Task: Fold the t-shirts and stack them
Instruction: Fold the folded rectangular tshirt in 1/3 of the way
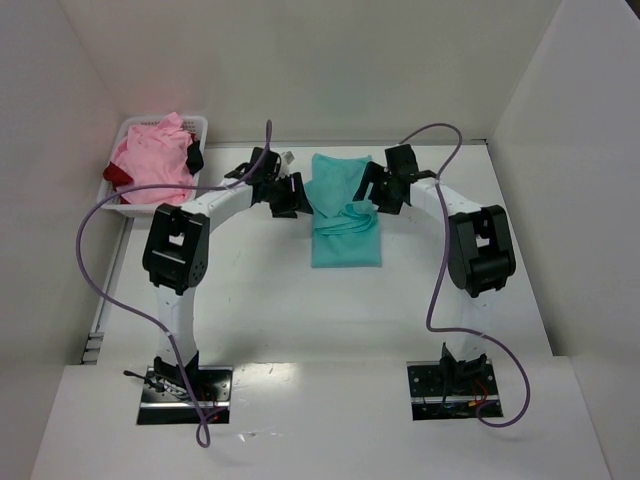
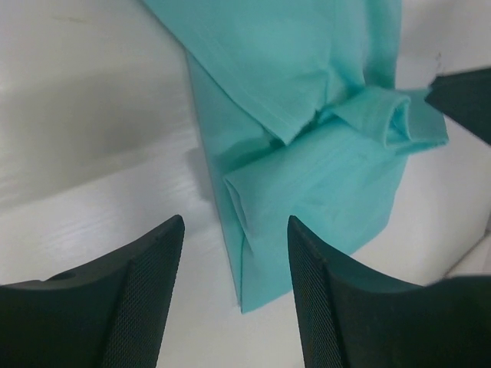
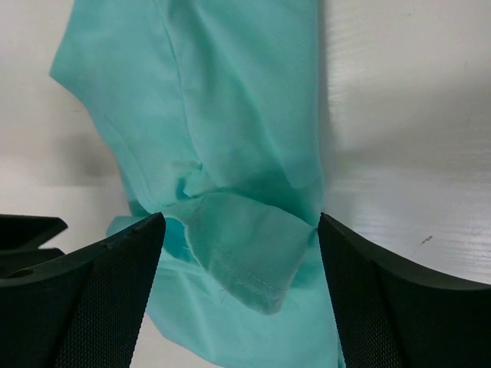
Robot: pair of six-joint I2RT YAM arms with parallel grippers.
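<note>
A teal t-shirt (image 1: 345, 215) lies partly folded in a long strip on the white table, with a rumpled flap at its middle. My left gripper (image 1: 290, 195) hovers at its left edge. In the left wrist view that gripper (image 2: 235, 222) is open, with the shirt's folded corner (image 2: 261, 253) lying loose between the jaws. My right gripper (image 1: 372, 195) is at the shirt's right edge and open (image 3: 241, 218), a raised hemmed flap (image 3: 245, 253) of the teal shirt between the wide jaws. A light pink t-shirt (image 1: 150, 160) and a dark red one (image 1: 115, 172) sit in the basket.
The white lattice basket (image 1: 205, 125) stands at the back left corner of the table. White walls close in the back and both sides. Purple cables loop from both arms. The right gripper's finger (image 2: 468, 100) shows at the left wrist view's right edge.
</note>
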